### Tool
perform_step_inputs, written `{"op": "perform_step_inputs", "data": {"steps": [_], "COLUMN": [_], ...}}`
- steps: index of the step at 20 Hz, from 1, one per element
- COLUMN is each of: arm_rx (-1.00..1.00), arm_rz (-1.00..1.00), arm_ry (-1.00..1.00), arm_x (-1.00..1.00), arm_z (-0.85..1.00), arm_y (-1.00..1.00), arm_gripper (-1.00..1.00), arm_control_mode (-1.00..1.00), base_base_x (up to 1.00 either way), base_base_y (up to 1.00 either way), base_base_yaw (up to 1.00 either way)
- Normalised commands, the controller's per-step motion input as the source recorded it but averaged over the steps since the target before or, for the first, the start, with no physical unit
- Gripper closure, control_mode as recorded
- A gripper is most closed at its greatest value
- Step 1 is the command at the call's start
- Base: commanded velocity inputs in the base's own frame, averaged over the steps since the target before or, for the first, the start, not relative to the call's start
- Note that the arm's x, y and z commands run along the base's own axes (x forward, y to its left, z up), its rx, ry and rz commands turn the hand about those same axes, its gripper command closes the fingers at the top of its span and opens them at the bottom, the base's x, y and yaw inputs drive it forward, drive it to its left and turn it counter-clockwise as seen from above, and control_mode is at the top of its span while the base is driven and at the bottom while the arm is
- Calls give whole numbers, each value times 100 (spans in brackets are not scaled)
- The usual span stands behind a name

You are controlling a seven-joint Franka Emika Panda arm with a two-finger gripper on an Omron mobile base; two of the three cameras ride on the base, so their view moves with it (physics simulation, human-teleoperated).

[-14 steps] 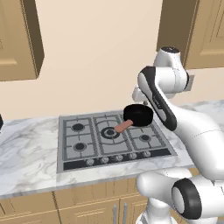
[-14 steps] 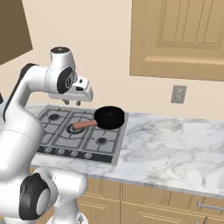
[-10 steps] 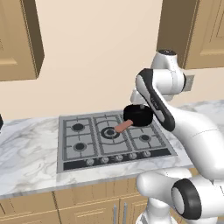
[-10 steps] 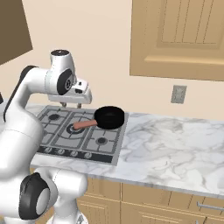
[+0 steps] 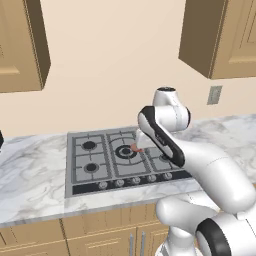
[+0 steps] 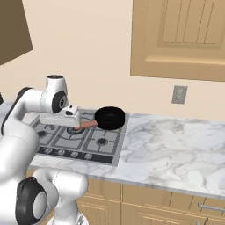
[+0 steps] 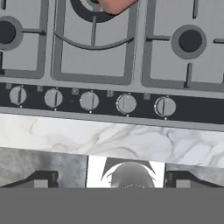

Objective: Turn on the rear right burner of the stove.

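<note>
The stove (image 5: 106,157) is a grey steel cooktop set in the marble counter, with a dark knob strip (image 5: 130,181) along its front. My hand looks straight down on that strip (image 7: 109,105), where five round knobs sit in a row. My gripper (image 7: 111,178) is open above the counter's front edge, with its dark fingertips (image 7: 41,177) far apart and nothing between them. In the right base view my hand (image 6: 66,115) hovers low over the stove's (image 6: 105,151) middle. The rear right burner is hidden under a black frying pan (image 6: 110,117).
The pan's reddish handle (image 6: 88,125) points toward the central burner, and its tip (image 7: 116,3) shows at the top of the hand view. Marble counter (image 6: 176,145) stretches to the stove's right. Wall cabinets hang overhead, and a wall outlet (image 6: 179,94) sits behind.
My hand has come down and moved to the left. The pan and stove have not moved.
</note>
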Motion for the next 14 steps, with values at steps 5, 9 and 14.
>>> {"op": "perform_step_inputs", "data": {"steps": [5,9,14], "arm_rx": [0,0,-1], "arm_rz": [0,0,0], "arm_ry": [3,1,7], "arm_x": [-3,0,35], "arm_z": [-18,-3,-48], "arm_y": [0,0,0], "arm_gripper": [-100,-100,-100], "arm_control_mode": [-100,-100,-100], "base_base_x": [0,0,0], "base_base_y": [0,0,0], "base_base_yaw": [0,0,0]}}
